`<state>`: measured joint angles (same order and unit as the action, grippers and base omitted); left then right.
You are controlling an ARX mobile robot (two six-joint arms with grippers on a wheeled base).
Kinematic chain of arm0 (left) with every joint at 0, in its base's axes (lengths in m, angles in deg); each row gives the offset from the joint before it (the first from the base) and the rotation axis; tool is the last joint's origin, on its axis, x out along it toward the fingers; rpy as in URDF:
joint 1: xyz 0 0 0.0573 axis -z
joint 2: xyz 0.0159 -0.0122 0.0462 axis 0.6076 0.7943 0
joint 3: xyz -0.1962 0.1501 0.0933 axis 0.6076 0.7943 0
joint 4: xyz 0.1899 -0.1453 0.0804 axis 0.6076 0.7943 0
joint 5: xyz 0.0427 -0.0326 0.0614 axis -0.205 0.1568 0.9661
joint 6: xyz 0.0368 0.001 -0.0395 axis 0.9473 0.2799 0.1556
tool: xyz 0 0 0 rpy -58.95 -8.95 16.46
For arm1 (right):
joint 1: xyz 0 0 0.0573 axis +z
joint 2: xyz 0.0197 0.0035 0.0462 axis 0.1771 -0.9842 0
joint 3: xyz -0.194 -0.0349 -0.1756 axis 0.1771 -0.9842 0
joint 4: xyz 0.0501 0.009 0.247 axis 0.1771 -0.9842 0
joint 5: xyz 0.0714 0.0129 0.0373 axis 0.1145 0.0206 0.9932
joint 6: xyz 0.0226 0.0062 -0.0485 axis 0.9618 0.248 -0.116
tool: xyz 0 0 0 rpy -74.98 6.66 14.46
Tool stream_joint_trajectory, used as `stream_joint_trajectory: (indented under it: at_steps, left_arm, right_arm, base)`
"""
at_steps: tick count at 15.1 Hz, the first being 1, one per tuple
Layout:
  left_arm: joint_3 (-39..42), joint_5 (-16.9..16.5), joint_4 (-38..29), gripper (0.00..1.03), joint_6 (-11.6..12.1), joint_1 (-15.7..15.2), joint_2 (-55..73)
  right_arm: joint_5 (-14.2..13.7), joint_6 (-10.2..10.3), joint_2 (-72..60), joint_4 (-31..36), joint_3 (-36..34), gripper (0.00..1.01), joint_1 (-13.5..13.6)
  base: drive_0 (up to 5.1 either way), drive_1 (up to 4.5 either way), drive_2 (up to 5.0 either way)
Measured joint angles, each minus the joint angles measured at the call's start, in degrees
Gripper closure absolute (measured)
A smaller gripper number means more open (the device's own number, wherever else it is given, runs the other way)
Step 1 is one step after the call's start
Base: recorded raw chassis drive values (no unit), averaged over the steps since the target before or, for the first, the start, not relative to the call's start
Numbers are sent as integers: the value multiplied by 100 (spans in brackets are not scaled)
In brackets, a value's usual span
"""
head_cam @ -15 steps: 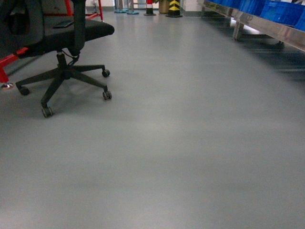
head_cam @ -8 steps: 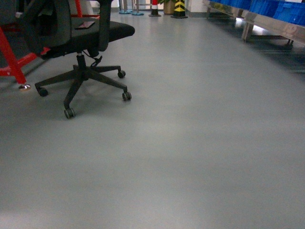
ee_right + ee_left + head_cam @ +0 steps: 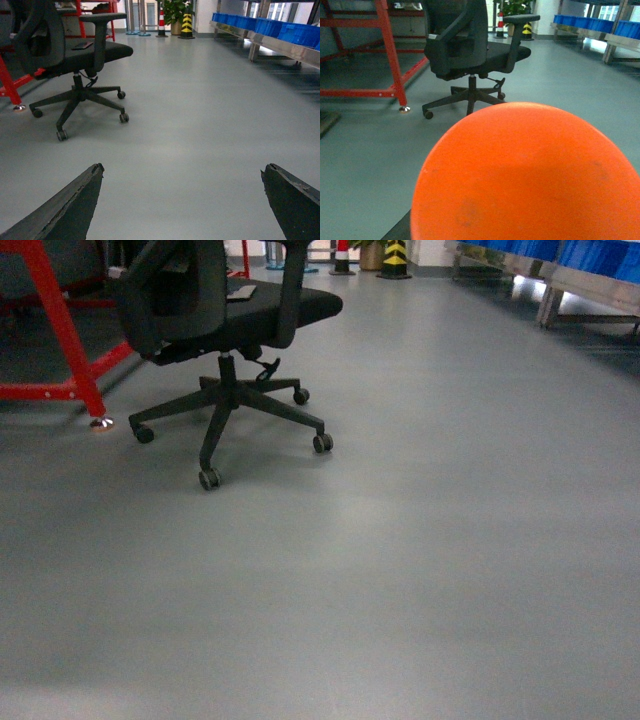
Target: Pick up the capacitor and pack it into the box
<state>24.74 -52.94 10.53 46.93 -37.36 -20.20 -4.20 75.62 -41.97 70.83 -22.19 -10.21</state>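
A large, smooth orange rounded thing, which I take for the capacitor (image 3: 530, 170), fills the lower half of the left wrist view right in front of the camera. It hides the jaws of my left gripper (image 3: 486, 210); only a dark sliver of one finger (image 3: 397, 231) shows at the bottom left. My right gripper (image 3: 182, 170) is open, its two dark fingertips (image 3: 92, 175) wide apart with only bare grey floor between them. The box is out of view. Neither gripper appears in the head view.
A black office chair (image 3: 230, 330) on castors stands on the grey floor ahead left, beside a red metal frame (image 3: 60, 330). Blue crates (image 3: 270, 27) sit on a steel rack along the right. A yellow-black bollard (image 3: 186, 22) and a striped cone (image 3: 161, 20) stand far back.
The head view has swung left: the chair has slid rightward in the frame, the red frame has come further into sight, and the blue crates have drifted toward the right edge.
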Motion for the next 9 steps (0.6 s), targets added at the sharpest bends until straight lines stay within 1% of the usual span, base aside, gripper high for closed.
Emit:
stream_joint_trajectory:
  at_steps: [9]
  left_arm:
    - [0,2,0,59,0,0,0]
  right_arm:
    - [-2,0,0,13,0,3,0]
  base:
    - [-503,243,243]
